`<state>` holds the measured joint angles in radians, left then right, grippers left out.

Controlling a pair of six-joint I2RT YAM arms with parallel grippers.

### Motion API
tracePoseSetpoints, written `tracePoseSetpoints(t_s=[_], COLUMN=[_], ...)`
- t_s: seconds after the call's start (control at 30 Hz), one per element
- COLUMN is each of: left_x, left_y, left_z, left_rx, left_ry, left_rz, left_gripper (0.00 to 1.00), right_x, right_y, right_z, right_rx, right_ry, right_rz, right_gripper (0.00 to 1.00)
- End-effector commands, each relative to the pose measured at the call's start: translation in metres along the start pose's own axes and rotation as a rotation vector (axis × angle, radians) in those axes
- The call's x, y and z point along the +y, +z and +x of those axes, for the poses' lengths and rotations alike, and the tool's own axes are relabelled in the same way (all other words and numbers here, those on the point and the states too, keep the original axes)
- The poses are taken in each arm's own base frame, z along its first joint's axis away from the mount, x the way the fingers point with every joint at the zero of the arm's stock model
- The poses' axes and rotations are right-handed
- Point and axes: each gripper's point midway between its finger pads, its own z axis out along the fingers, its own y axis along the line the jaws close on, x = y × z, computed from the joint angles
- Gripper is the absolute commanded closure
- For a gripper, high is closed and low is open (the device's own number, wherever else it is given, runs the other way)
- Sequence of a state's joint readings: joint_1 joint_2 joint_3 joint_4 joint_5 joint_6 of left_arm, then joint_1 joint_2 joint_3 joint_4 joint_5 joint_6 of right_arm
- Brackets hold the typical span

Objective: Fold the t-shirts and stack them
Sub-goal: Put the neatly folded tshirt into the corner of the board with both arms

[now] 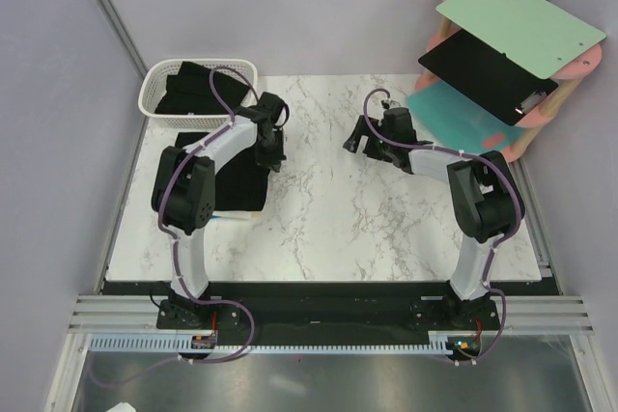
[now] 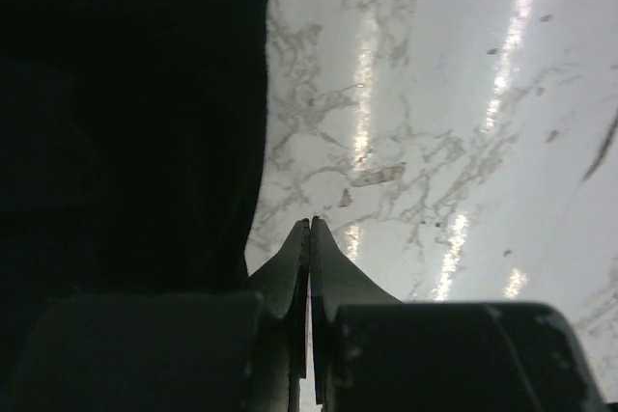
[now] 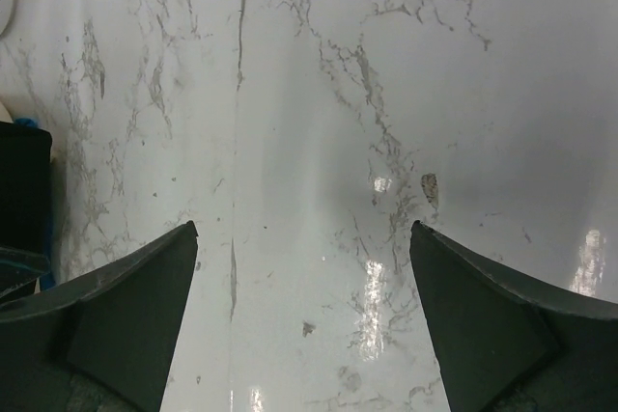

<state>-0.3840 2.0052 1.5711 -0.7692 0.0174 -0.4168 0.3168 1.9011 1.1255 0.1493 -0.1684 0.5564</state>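
A folded black t-shirt lies on the left part of the marble table. In the left wrist view it fills the left side. My left gripper is shut with nothing between its jaws, and its tips hover just off the shirt's right edge over bare marble. More black t-shirts lie in the white basket at the back left. My right gripper is open and empty over bare marble near the table's middle back.
A pink shelf rack at the back right holds a green board, a rigid black board and a teal board. A dark object shows at the left edge of the right wrist view.
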Motion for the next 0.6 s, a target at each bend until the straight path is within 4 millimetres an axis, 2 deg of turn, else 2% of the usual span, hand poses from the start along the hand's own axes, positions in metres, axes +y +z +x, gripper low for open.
tracePoseSetpoints(t_s=[0.0, 0.3, 0.43, 0.57], left_x=[0.036, 0.078, 0.102, 0.134], left_y=[0.011, 0.019, 0.007, -0.002], left_z=[0.014, 0.032, 0.032, 0.039], left_rx=[0.054, 0.116, 0.11, 0.125], left_ry=[0.042, -0.007, -0.067, -0.129], left_rz=[-0.181, -0.308, -0.319, -0.353], left_gripper=[0.98, 0.98, 0.98, 0.98], right_x=[0.004, -0.005, -0.004, -0.002], right_y=[-0.013, -0.019, -0.021, -0.021], right_z=[-0.014, -0.02, -0.02, -0.019], right_rx=[-0.032, -0.039, -0.039, -0.037], right_ry=[0.008, 0.025, 0.026, 0.034], right_rz=[-0.022, -0.021, -0.027, -0.039], right_gripper=[0.02, 0.02, 0.02, 0.02])
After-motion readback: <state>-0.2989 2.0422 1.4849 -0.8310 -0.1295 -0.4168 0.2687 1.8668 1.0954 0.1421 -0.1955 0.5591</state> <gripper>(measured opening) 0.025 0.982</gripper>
